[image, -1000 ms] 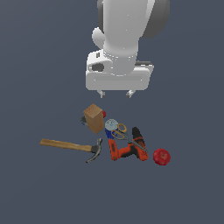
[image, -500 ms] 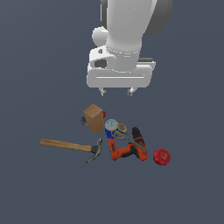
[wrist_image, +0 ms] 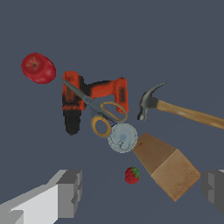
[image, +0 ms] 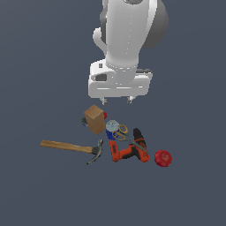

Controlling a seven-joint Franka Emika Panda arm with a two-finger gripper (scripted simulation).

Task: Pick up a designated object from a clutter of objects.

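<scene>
The dark-blue can with a silvery lid stands in the clutter, between the tan wooden block and the orange-handled scissors. In the wrist view its lid shows from above, touching the block and under the scissors' handles. My gripper hangs open and empty above the clutter, slightly beyond the can. In the wrist view the gripper has its fingers wide apart, the can short of the gap between them.
An orange-and-black drill lies beside the can, with the scissors across it. A wooden-handled hammer lies at the exterior view's left. A red apple sits at its right. A small strawberry lies by the block.
My gripper has come down closer to the clutter, still open. The objects have not moved.
</scene>
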